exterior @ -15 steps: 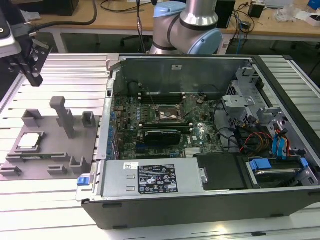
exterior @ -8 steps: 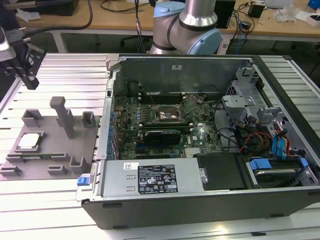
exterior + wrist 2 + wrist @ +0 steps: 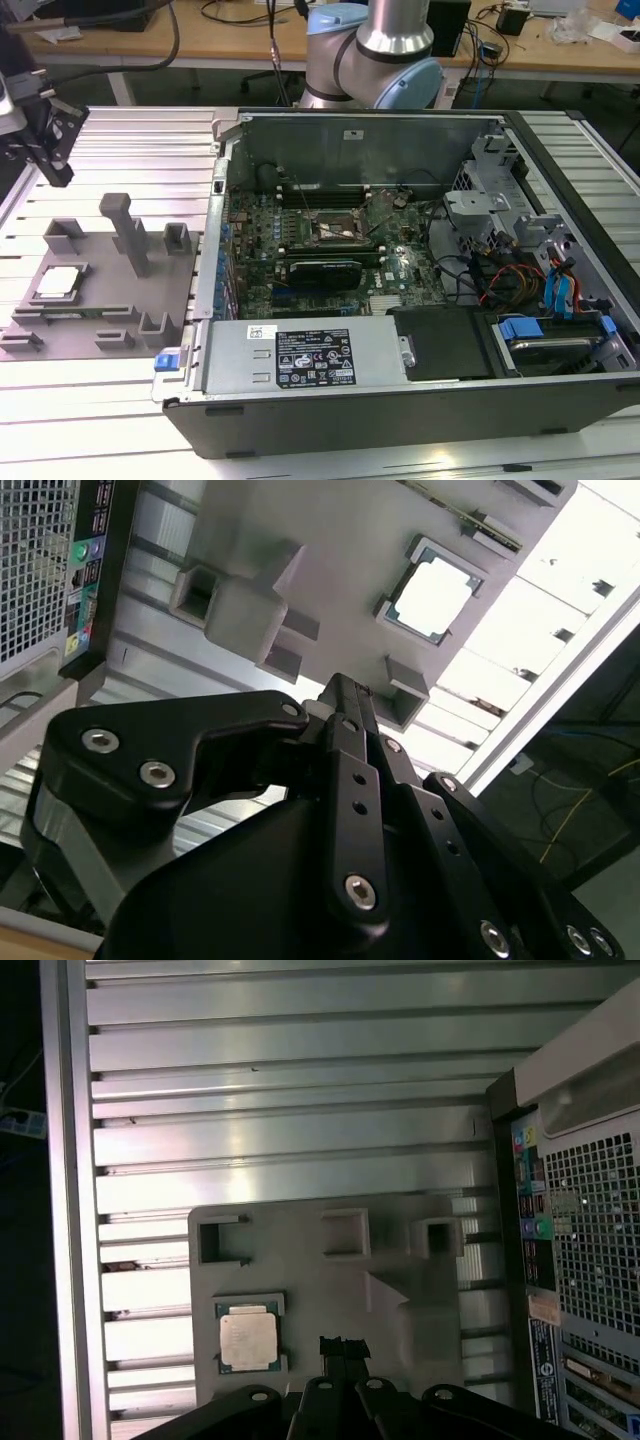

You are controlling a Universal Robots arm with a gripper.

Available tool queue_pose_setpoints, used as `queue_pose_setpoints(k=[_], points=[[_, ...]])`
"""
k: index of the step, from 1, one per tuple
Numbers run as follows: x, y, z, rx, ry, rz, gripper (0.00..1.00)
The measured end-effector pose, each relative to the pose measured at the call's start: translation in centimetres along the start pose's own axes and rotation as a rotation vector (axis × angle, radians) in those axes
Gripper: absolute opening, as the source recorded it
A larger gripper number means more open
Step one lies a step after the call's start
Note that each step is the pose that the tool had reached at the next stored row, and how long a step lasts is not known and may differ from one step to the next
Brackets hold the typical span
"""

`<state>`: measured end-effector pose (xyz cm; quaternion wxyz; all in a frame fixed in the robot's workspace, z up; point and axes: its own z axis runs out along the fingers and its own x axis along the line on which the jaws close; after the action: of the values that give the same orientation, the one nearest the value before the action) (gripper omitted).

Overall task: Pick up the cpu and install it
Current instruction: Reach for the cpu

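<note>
The cpu is a small silvery square chip lying flat in a recess of the grey fixture plate, at the exterior view's left. It also shows in both wrist views, as the cpu and the cpu. My black gripper hangs well above the plate's far left corner, apart from the chip. Its fingertips look pressed together with nothing between them, so the gripper is shut and empty. The motherboard socket sits inside the open computer case.
Upright grey posts and small blocks rise from the fixture plate around the chip. A long dark expansion card lies just in front of the socket. Cables and drive bays crowd the case's right side. The ribbed metal table surrounds the plate.
</note>
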<state>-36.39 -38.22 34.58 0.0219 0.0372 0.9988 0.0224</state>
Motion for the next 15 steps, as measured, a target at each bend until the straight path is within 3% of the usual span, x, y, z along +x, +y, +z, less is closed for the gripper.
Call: queue_pose_setpoints(k=[15], points=[[1.09, -0.14, 1.44, 0.0000, -0.0001, 0.000, 0.11]])
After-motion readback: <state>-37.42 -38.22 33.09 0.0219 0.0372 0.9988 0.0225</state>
